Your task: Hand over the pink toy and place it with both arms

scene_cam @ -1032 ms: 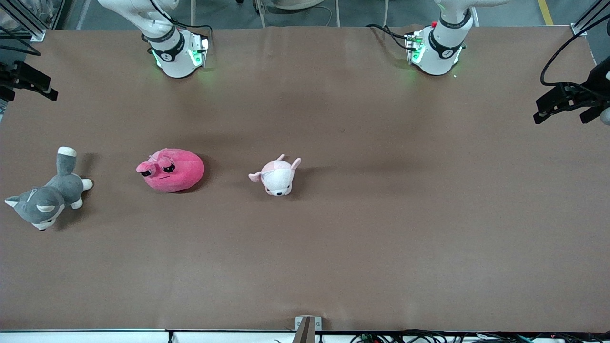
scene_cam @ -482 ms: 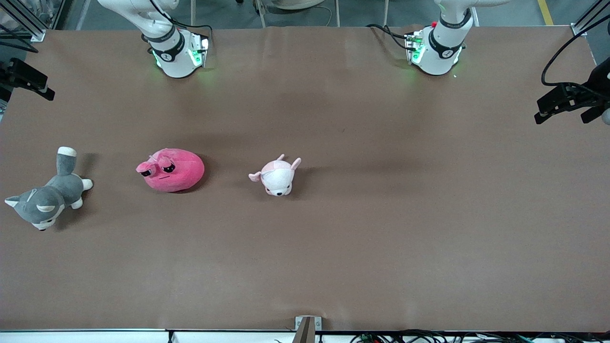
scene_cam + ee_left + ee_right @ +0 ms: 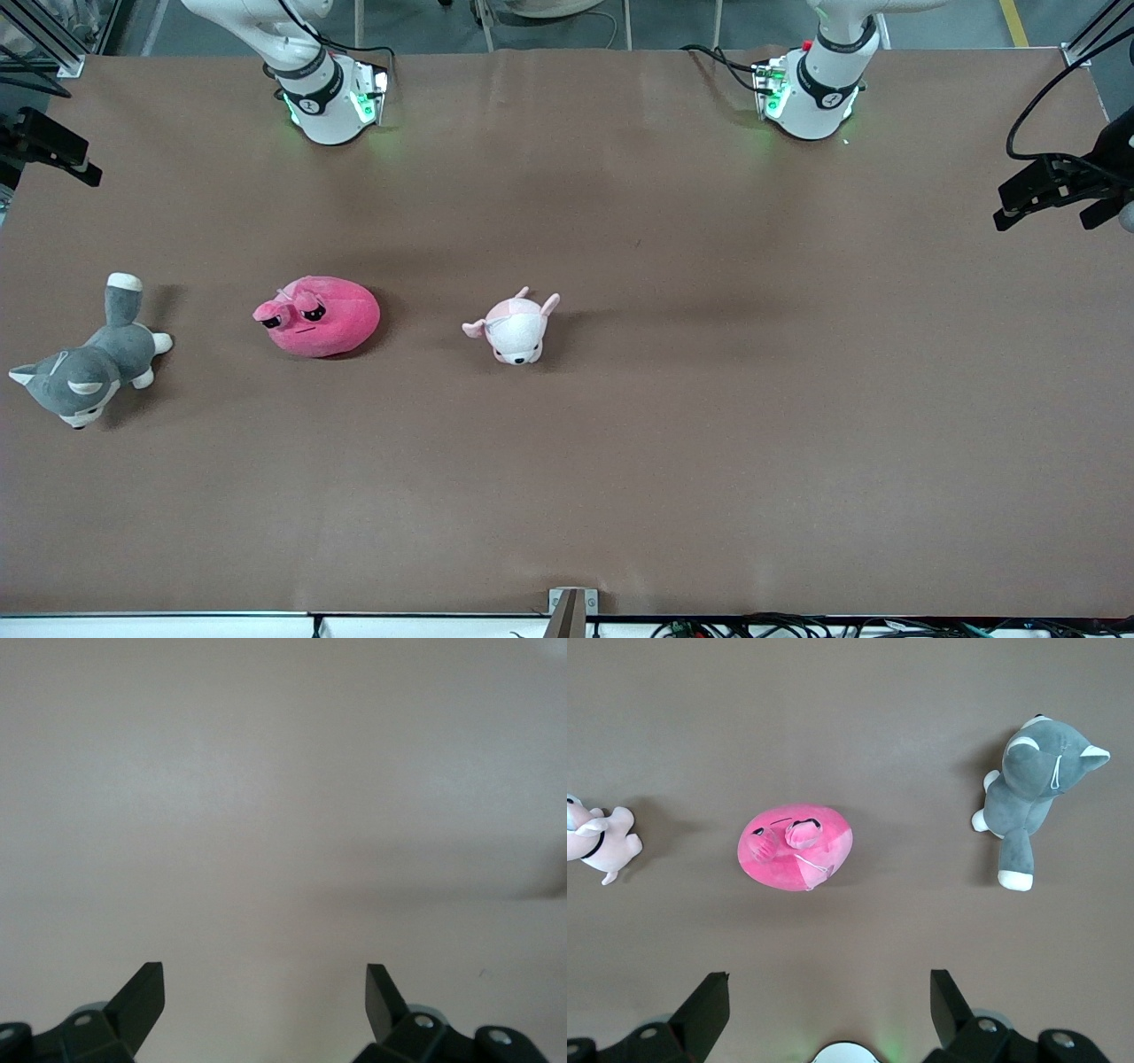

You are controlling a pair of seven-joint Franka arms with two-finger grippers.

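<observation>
The pink toy [image 3: 319, 317], a round hot-pink plush with black sleepy eyes, lies on the brown table [image 3: 709, 399] toward the right arm's end. It also shows in the right wrist view [image 3: 797, 846]. My right gripper [image 3: 830, 992] is open and empty, high over the table between its own base and the pink toy. It shows at the edge of the front view [image 3: 53, 155]. My left gripper [image 3: 266, 992] is open and empty, high over bare table. It shows at the other edge of the front view [image 3: 1032, 199].
A grey-and-white plush dog [image 3: 89, 372] lies near the table's edge at the right arm's end. A small pale pink-and-white plush [image 3: 514, 328] lies beside the pink toy, toward the table's middle. The arm bases [image 3: 332, 97] [image 3: 811, 93] stand along the table's edge farthest from the front camera.
My right gripper has barely moved in the front view. The toys and the left arm have not moved.
</observation>
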